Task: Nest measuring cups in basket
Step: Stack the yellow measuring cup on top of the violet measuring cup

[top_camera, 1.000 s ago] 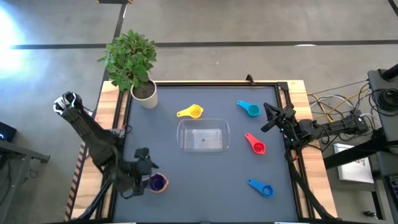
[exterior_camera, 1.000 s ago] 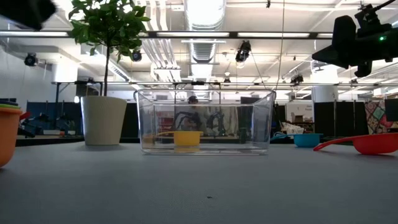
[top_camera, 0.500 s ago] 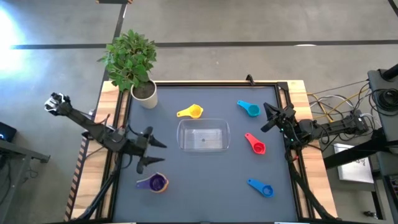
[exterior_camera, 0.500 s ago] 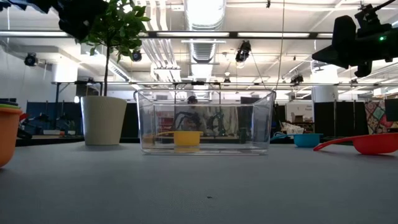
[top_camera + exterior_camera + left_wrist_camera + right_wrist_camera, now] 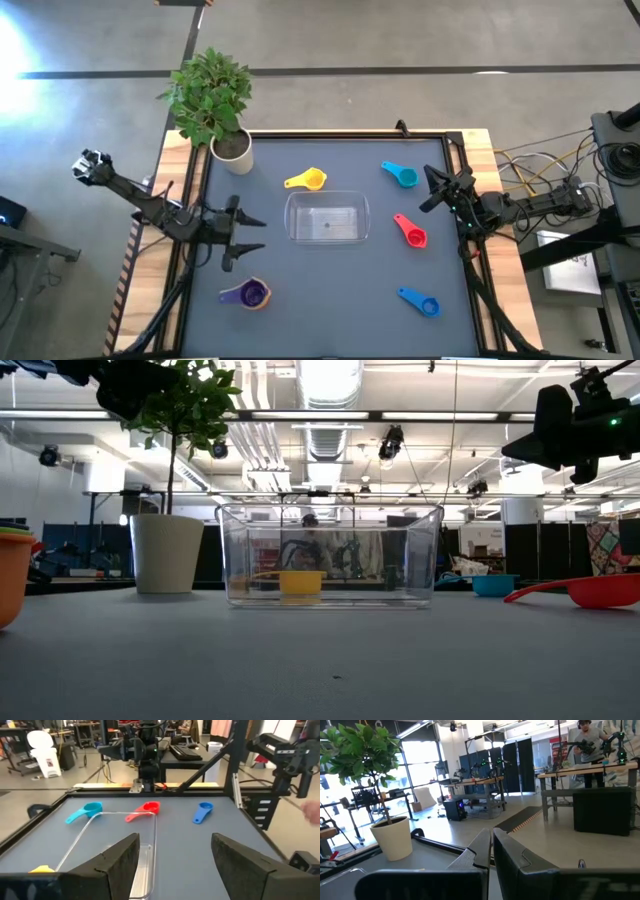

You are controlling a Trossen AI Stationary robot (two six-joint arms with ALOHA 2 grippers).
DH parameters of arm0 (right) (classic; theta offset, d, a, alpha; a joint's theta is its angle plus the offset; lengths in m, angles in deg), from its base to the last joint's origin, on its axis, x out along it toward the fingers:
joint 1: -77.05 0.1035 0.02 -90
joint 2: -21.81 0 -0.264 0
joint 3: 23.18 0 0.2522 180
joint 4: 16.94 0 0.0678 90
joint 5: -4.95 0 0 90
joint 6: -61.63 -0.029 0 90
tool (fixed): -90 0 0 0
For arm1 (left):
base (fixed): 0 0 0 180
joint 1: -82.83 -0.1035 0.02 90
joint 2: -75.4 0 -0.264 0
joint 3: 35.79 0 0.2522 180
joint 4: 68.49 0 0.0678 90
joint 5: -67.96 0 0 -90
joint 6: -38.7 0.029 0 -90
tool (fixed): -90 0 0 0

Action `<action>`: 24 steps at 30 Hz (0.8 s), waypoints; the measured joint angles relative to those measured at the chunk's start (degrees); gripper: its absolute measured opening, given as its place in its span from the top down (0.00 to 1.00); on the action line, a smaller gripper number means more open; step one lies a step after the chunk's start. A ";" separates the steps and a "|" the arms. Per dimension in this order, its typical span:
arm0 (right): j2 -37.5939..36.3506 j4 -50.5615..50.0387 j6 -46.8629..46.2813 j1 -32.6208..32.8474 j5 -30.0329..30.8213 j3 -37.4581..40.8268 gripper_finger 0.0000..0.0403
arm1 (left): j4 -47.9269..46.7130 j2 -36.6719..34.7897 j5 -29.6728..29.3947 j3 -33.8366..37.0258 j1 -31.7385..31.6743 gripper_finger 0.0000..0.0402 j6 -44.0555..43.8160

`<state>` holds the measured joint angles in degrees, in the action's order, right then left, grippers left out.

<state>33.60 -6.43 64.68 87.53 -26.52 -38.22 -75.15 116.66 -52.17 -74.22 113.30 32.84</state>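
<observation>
On dark table [image 5: 330,320] — clear basket [image 5: 328,217] | behind — lab benches, ceiling lights

Left tool [image 5: 172,860] fingers spread wide; beyond: clear basket [image 5: 112,851], light blue [image 5: 85,811], red [image 5: 144,810], dark blue [image 5: 202,811] cups

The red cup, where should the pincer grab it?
Probably by its handle. The red cup lies flat on the table, bowl opening up, handle pointing toward the far side. Coming straight down, the right pincer, parked nearby, could pinch that thin handle across its width.
</observation>
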 joint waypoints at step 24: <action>-0.09 2.29 -3.04 -0.02 -0.47 -0.01 0.98 | -2.18 1.82 -2.62 -1.08 -4.82 0.43 1.06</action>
<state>33.52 -4.14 61.63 87.51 -26.99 -38.24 -77.33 118.48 -54.79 -75.30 108.48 33.90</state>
